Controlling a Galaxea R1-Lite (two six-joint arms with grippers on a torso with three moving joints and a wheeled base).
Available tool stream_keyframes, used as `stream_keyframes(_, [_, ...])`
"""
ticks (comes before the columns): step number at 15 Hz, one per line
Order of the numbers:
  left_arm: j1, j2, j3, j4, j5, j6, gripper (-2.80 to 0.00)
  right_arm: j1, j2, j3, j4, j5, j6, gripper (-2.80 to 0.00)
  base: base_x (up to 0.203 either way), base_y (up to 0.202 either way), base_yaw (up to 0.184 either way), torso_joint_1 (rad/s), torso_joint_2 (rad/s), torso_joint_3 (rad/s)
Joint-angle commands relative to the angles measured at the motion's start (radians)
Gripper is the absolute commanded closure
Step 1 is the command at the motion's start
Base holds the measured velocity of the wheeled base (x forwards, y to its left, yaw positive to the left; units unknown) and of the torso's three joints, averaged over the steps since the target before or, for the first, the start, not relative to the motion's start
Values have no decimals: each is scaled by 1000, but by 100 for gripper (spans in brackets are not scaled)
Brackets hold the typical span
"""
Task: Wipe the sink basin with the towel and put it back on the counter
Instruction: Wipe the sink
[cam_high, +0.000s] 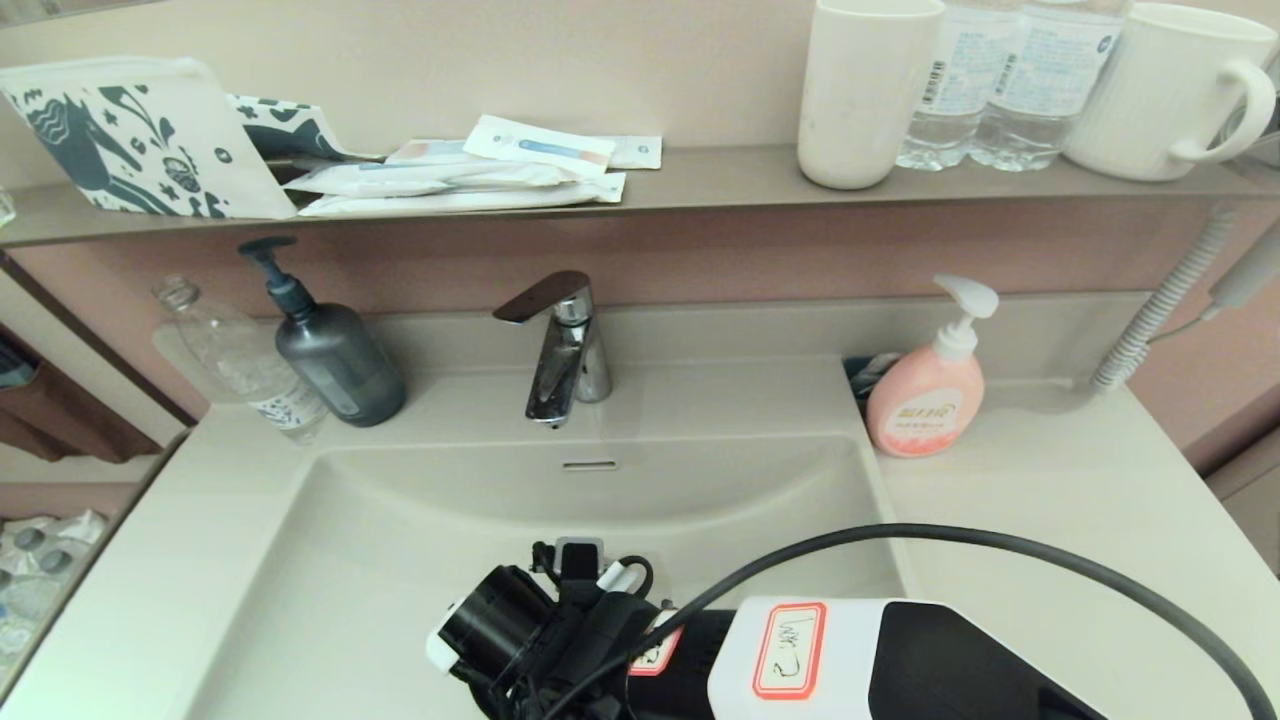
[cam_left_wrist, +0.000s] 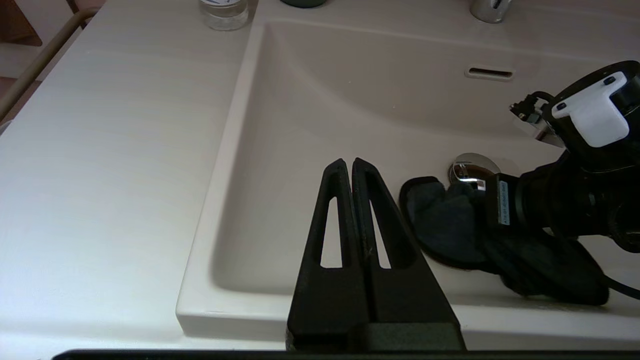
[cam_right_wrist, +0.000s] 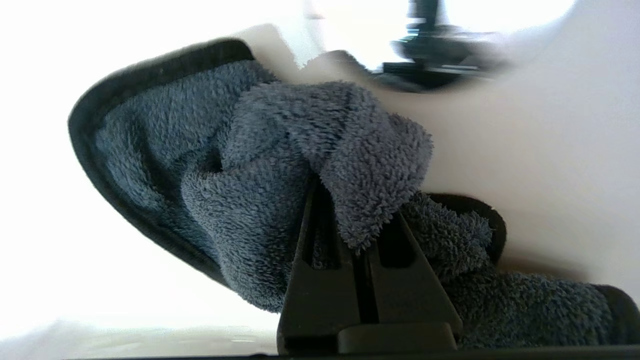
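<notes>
The cream-white sink basin (cam_high: 400, 540) fills the middle of the head view. My right arm (cam_high: 560, 630) reaches down into it and hides the towel there. In the right wrist view my right gripper (cam_right_wrist: 352, 210) is shut on the bunched charcoal-grey towel (cam_right_wrist: 270, 165), which presses on the basin floor. The left wrist view shows the towel (cam_left_wrist: 445, 225) beside the chrome drain plug (cam_left_wrist: 472, 167), under my right arm (cam_left_wrist: 575, 200). My left gripper (cam_left_wrist: 348, 162) hangs shut and empty over the basin's front left part. The counter (cam_high: 1050, 500) flanks the basin.
A chrome faucet (cam_high: 560, 350) stands behind the basin. A dark pump bottle (cam_high: 335, 360) and a clear bottle (cam_high: 240, 360) are at back left, a pink soap dispenser (cam_high: 930, 395) at back right. A black cable (cam_high: 1000, 545) arcs over the right counter wing.
</notes>
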Motion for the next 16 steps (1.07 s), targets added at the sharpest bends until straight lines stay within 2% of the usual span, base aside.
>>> stream_keyframes(1, [0, 1, 0, 0, 1, -1, 0, 1, -13, -2, -46, -14, 4, 0, 0, 0, 0, 0, 0, 0])
stream_keyframes(3, [0, 1, 0, 0, 1, -1, 0, 2, -14, -2, -114, -7, -13, 0, 0, 0, 0, 0, 0, 0])
stream_keyframes(5, [0, 1, 0, 0, 1, -1, 0, 5, -17, -2, -168, 42, -25, 0, 0, 0, 0, 0, 0, 0])
stream_keyframes(8, [0, 1, 0, 0, 1, -1, 0, 25, -8, -2, -206, 60, -63, 0, 0, 0, 0, 0, 0, 0])
stream_keyframes(12, [0, 1, 0, 0, 1, -1, 0, -15, -12, 3, -155, 34, -74, 0, 0, 0, 0, 0, 0, 0])
stream_keyframes(15, [0, 1, 0, 0, 1, -1, 0, -45, -24, 5, -54, 20, -73, 0, 0, 0, 0, 0, 0, 0])
stream_keyframes(16, [0, 1, 0, 0, 1, -1, 0, -57, -25, 5, -11, -16, -70, 0, 0, 0, 0, 0, 0, 0])
